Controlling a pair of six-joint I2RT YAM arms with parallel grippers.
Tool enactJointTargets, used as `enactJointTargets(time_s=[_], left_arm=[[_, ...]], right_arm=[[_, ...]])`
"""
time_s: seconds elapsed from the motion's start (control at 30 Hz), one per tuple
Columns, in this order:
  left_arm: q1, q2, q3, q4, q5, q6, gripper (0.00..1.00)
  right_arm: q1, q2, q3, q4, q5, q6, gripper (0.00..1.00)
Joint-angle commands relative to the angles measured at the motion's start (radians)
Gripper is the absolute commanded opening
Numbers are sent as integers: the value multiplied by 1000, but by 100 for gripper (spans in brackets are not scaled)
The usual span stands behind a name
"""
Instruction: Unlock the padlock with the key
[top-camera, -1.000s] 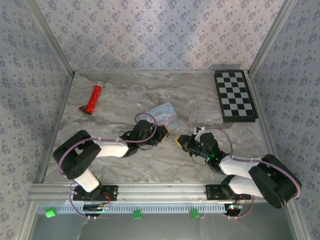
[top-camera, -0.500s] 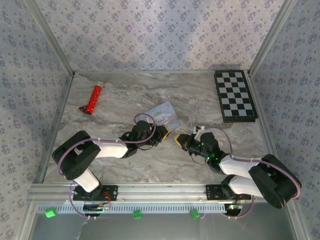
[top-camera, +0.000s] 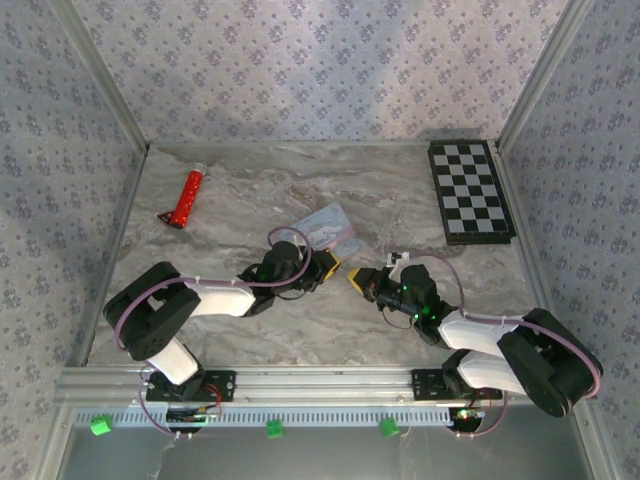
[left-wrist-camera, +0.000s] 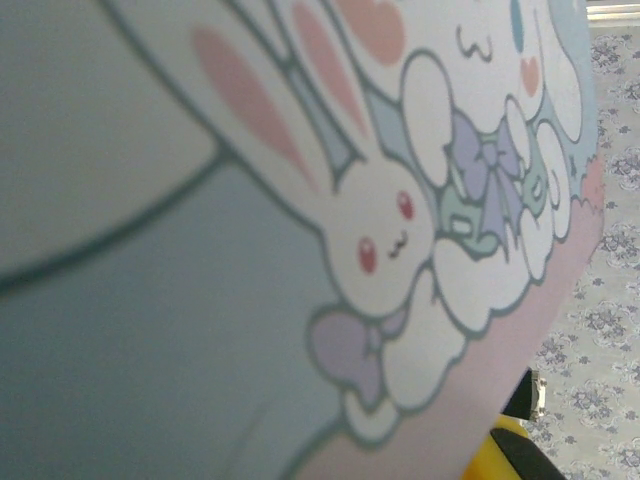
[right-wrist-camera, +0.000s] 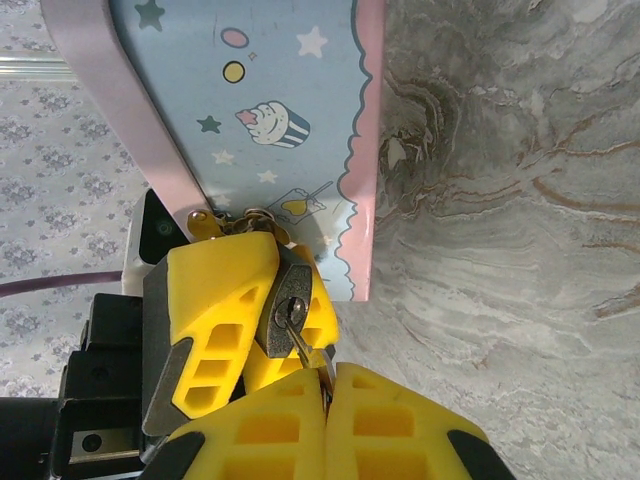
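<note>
Near the middle of the worktop, the right pincer (right-wrist-camera: 327, 385) has its yellow fingers pressed tight together on the key (right-wrist-camera: 304, 350), whose thin blade sits in the keyhole of the padlock (right-wrist-camera: 285, 312). The small dark padlock is clamped between the fingers of the left pincer (top-camera: 327, 265), lifted just above the marbled worktop (right-wrist-camera: 500, 250) near its middle. Right behind both tips lies the pastel cartoon tin (top-camera: 330, 228), the lock's shackle hooked at its near pink edge. Farther back a red tube (top-camera: 185, 198) lies to the left, and a checkerboard (top-camera: 470, 190) sits in the far right corner.
</note>
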Motion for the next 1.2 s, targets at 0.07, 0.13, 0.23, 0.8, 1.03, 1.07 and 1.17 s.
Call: enactJointTargets(time_s=[0.07, 0.13, 0.23, 0.8, 1.03, 1.07, 1.17], left_arm=[[-11, -40, 2, 86, 25, -23, 0], [-14, -41, 1, 88, 23, -24, 0], [-19, -42, -5, 102, 19, -33, 0], [-38, -41, -8, 128, 2, -47, 0], [-40, -40, -16, 134, -6, -48, 0], [-40, -39, -16, 134, -6, -50, 0], [-40, -37, -13, 133, -4, -49, 0]], right_arm=[[-6, 16, 30, 20, -13, -6, 0], [-5, 21, 33, 25, -15, -5, 0], [-5, 26, 31, 28, -11, -3, 0], [-8, 83, 10, 141, 13, 71, 0], [-10, 89, 9, 168, 21, 77, 0], [-11, 83, 8, 160, 21, 75, 0], [-14, 60, 5, 134, 27, 67, 0]])
